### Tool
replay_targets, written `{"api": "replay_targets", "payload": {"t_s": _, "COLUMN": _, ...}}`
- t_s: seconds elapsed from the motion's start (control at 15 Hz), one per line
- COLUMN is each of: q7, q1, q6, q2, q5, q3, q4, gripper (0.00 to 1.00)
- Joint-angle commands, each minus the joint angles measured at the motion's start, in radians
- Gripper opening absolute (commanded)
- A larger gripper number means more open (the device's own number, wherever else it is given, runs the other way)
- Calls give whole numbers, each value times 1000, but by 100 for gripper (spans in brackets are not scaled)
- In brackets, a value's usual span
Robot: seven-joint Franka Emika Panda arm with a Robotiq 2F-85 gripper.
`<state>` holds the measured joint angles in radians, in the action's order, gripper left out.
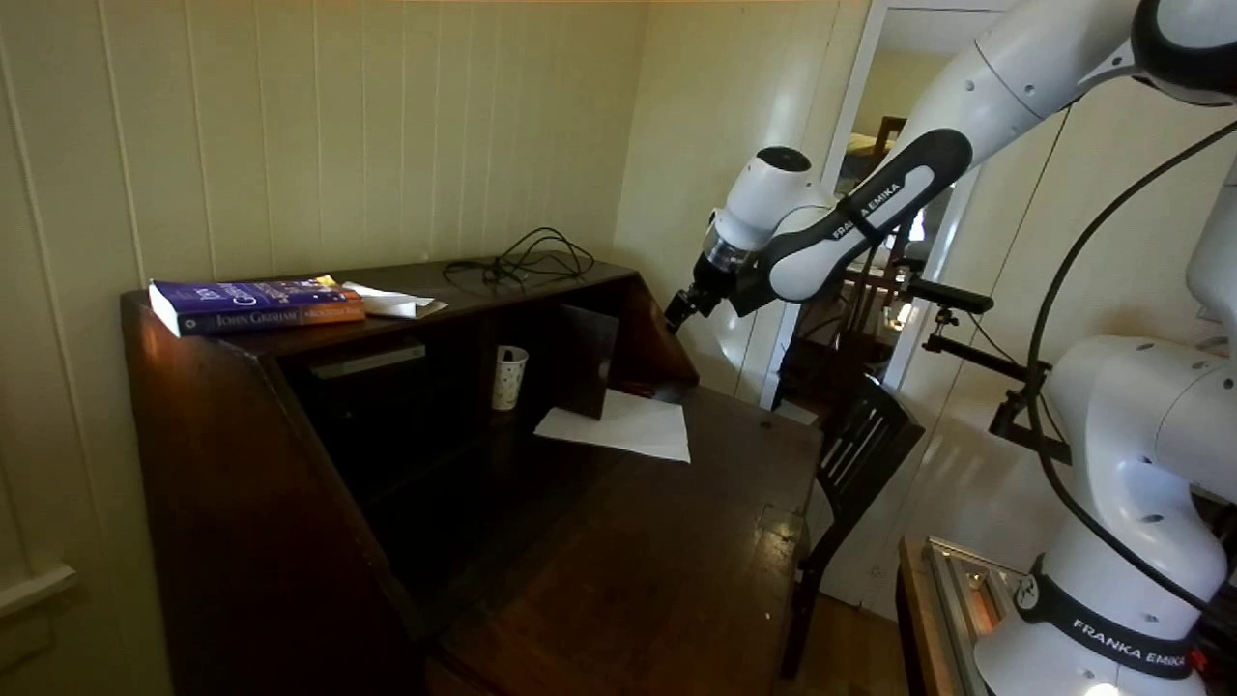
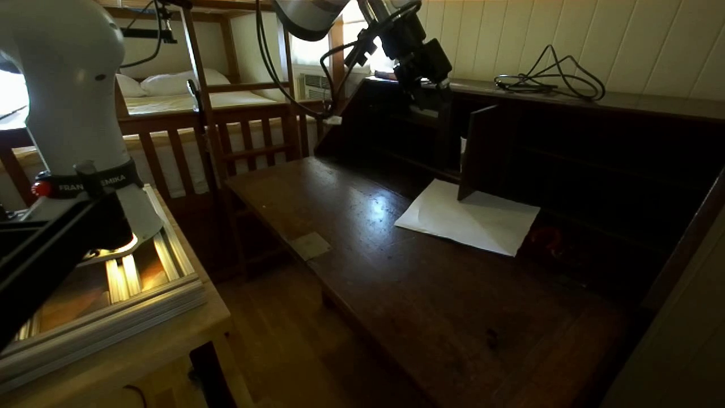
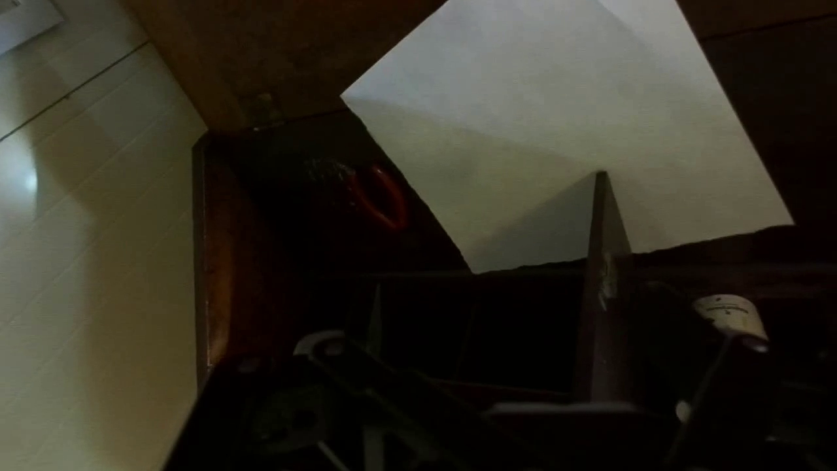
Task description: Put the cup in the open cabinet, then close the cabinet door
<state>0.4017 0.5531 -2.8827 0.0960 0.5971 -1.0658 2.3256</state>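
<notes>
The small white, dark-speckled cup stands upright in a shadowy compartment of the dark brown cabinet. No sticks show in it. The cup is partly hidden by the door in an exterior view and shows at the lower right in the wrist view. The cabinet door stands open, sticking out beside the cup over the paper. The door shows edge-on in the wrist view. My gripper is above the desk near the cabinet's front, apart from door and cup. Its fingers look spread, with nothing between.
A white paper lies on the desk surface under the door. A red-handled object lies beside it. A blue book, papers and a black cable lie on the cabinet top. A chair stands at the desk's edge.
</notes>
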Motion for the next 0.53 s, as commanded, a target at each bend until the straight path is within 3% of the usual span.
{"api": "replay_targets", "payload": {"t_s": 0.0, "q7": -56, "q1": -36, "q6": -111, "q2": -12, "q5": -188, "q3": 71, "q4": 41, "gripper": 100}}
{"api": "replay_targets", "payload": {"t_s": 0.2, "q7": -170, "q1": -80, "q6": -272, "q2": -49, "q5": -322, "q3": 157, "q4": 74, "gripper": 100}}
{"api": "replay_targets", "payload": {"t_s": 0.47, "q7": -267, "q1": -169, "q6": -295, "q2": -105, "q5": -441, "q3": 304, "q4": 101, "gripper": 100}}
